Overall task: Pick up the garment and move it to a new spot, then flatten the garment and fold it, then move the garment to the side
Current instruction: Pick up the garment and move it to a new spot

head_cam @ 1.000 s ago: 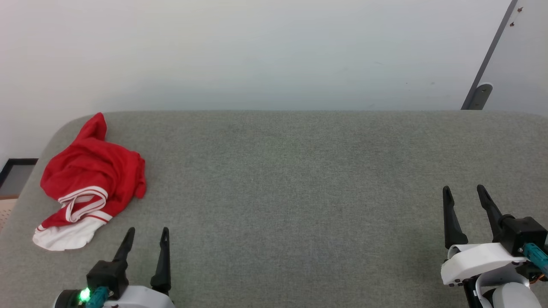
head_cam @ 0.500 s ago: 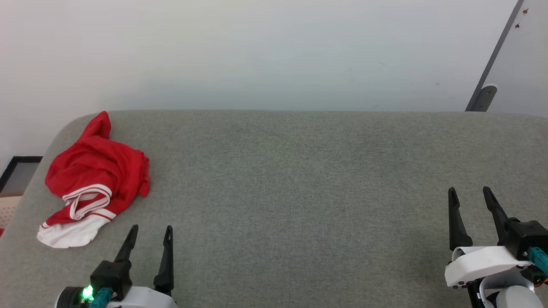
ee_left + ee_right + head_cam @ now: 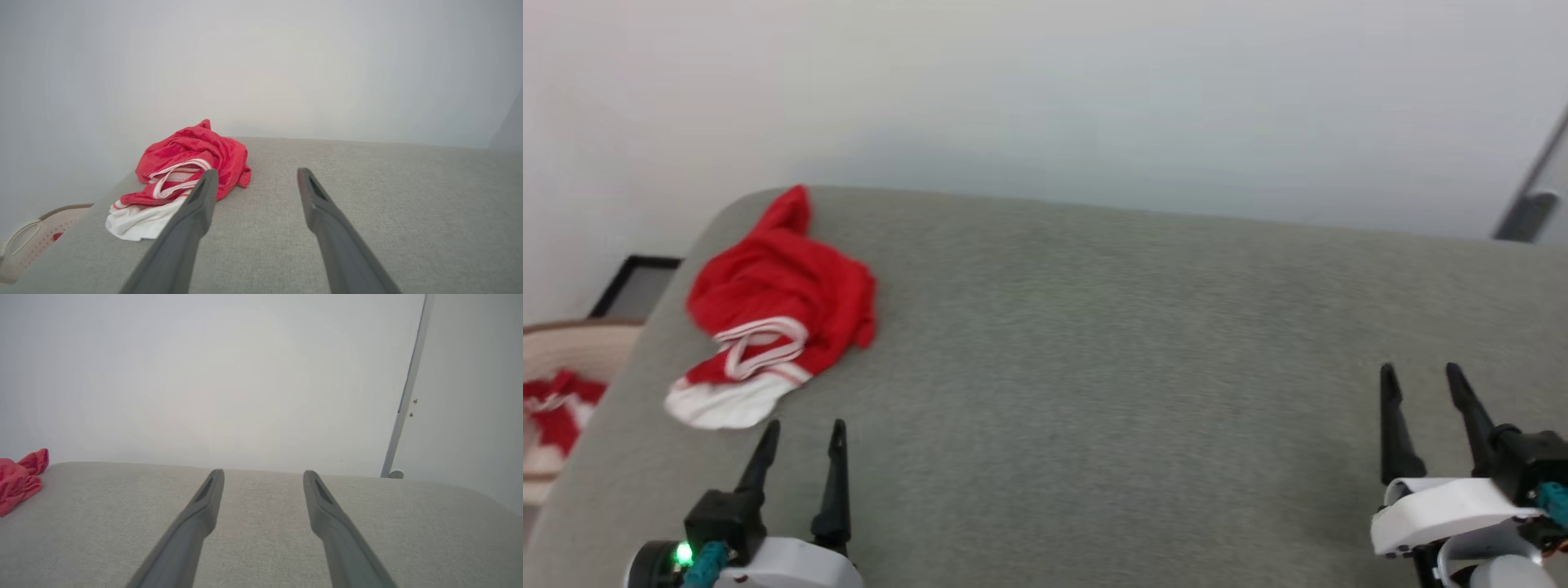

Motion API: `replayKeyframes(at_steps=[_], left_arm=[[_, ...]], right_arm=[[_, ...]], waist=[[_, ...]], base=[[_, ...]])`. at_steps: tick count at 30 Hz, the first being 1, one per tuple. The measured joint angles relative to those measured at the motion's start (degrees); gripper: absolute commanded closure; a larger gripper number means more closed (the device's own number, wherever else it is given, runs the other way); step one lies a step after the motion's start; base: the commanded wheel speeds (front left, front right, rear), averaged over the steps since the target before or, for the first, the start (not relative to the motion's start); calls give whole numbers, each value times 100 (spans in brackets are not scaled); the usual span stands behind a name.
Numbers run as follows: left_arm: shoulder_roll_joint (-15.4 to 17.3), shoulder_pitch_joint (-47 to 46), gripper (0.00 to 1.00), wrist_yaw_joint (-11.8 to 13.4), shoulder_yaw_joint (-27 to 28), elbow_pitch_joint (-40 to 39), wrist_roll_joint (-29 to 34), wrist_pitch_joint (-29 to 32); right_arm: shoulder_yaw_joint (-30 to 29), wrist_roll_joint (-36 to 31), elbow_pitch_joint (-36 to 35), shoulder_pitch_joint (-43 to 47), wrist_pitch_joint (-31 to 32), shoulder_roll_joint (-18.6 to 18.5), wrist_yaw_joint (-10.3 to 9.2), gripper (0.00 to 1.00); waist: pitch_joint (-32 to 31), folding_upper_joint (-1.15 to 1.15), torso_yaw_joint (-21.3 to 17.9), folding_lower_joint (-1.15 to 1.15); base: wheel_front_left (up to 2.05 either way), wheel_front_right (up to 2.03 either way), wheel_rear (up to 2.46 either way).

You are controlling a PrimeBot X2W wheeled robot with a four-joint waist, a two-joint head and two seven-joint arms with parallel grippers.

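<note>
The garment (image 3: 780, 306) lies crumpled at the far left corner of the grey table (image 3: 1094, 367), red with a white sleeve and striped trim toward me. The left wrist view has the garment (image 3: 192, 163) just ahead and left of the fingers. Its red edge (image 3: 18, 479) peeks in at the left of the right wrist view. My left gripper (image 3: 805, 429) stands open just short of the white sleeve, holding nothing. Far off at the table's right, my right gripper (image 3: 1419, 371) is open and empty.
A beige basket (image 3: 556, 351) with a bunched red-and-white cloth (image 3: 551, 404) sits on the floor left of the table. A dark baseboard runs along the wall. A grey door edge (image 3: 1531, 200) stands at the far right. The table's back edge meets a white wall.
The head camera has turned left, shifting the whole picture right and bringing the basket into sight. Both grippers stay open, and the garment lies as before.
</note>
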Motion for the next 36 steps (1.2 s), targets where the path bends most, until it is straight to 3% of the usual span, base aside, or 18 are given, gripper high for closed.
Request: replayKeyframes(at_steps=[11, 20, 31, 36], left_arm=[[-156, 145, 0, 43, 134, 146, -2, 0], [-294, 570, 0, 341, 594, -452, -208, 0], [-337, 1037, 0, 704, 577, -994, -709, 0], [-338, 1012, 0, 549, 443, -913, -646, 0]], right_arm=[[542, 114, 135, 68, 0, 31, 1, 0], [1608, 226, 488, -506, 0, 25, 1, 0], [2276, 530, 787, -970, 0, -11, 1, 0], [2219, 561, 759, -907, 0, -21, 1, 0]], waist=[[-83, 0, 1157, 0], [-40, 0, 1968, 0], [159, 0, 2192, 0], [126, 0, 2151, 0]], base=[[0, 0, 0], [0, 0, 0], [-1, -1, -1], [0, 0, 0]])
